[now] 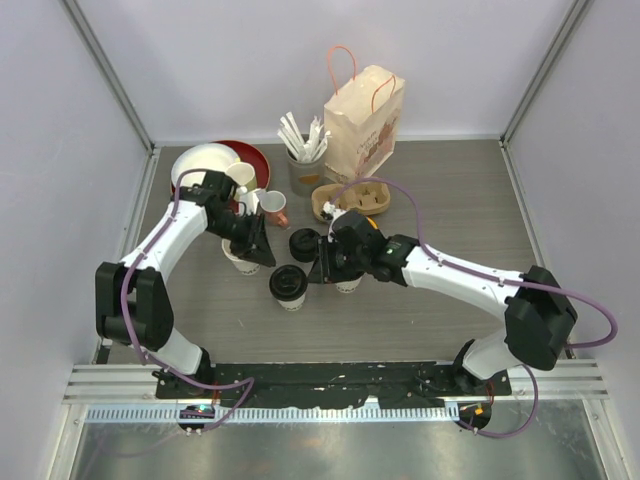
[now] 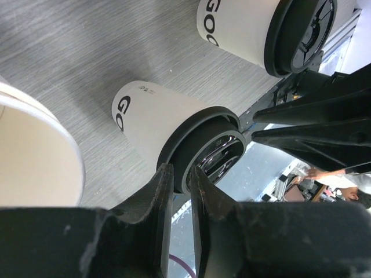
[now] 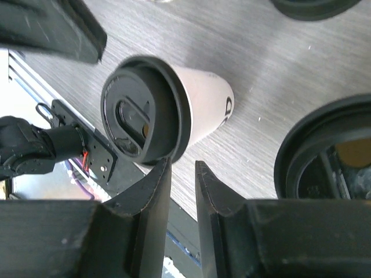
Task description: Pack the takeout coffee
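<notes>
Two lidded takeout cups stand mid-table. One cup (image 1: pixel 288 285) stands between the two arms and also shows in the left wrist view (image 2: pixel 152 119) and the right wrist view (image 3: pixel 200 95). The other cup (image 1: pixel 346 282) sits under my right gripper (image 1: pixel 326 268); its black lid (image 3: pixel 324 156) shows beside the right fingers. My left gripper (image 1: pixel 250 248) hovers by an open, lidless paper cup (image 1: pixel 243 262), whose rim fills the left of its wrist view (image 2: pixel 35 156). Both the left gripper (image 2: pixel 181 171) and the right gripper (image 3: pixel 182 165) have jaws nearly together and hold nothing.
A loose black lid (image 1: pixel 303 243) lies behind the cups. A cardboard cup carrier (image 1: pixel 350 200) and a paper bag (image 1: pixel 362 120) stand at the back. A holder of sticks (image 1: pixel 303 165), stacked bowls (image 1: pixel 215 165) and a pink-handled cup (image 1: pixel 272 207) crowd the back left.
</notes>
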Controlling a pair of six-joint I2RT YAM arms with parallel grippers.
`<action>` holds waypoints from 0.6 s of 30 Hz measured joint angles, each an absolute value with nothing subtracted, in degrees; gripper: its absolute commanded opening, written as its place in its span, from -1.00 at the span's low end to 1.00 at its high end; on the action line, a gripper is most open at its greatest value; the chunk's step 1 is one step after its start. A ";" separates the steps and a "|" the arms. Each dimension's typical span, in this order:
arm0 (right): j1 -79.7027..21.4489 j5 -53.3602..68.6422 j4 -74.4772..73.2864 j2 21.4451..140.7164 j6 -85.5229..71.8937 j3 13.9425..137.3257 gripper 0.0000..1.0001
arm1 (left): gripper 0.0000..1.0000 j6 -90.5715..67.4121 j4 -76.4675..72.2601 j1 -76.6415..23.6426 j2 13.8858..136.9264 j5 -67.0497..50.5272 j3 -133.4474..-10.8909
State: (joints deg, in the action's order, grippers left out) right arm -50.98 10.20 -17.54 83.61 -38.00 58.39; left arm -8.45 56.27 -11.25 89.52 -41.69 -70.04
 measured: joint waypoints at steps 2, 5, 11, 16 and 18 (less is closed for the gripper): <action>-50.37 10.22 -17.58 84.53 -37.45 59.94 -0.42 | -0.55 -8.19 57.36 -11.22 89.52 -41.34 -70.04; -49.39 10.61 -17.43 85.58 -36.77 61.45 -0.42 | -0.54 -7.55 58.83 -10.90 89.47 -41.04 -70.04; -48.60 11.75 -17.23 86.56 -36.10 62.30 -0.43 | -0.51 -6.92 59.68 -10.44 87.09 -40.56 -67.92; -48.62 13.82 -16.51 88.51 -36.12 62.35 -0.42 | -0.47 -7.05 59.37 -10.44 85.84 -41.12 -64.10; -48.62 14.37 -16.08 88.84 -36.14 62.24 -0.40 | -0.47 -7.11 59.33 -10.44 85.73 -41.23 -62.87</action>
State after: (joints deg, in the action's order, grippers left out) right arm -48.62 14.37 -16.08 88.84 -36.14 62.24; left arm -7.11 59.33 -10.44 85.73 -41.23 -62.87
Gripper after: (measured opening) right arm 0.287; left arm 0.261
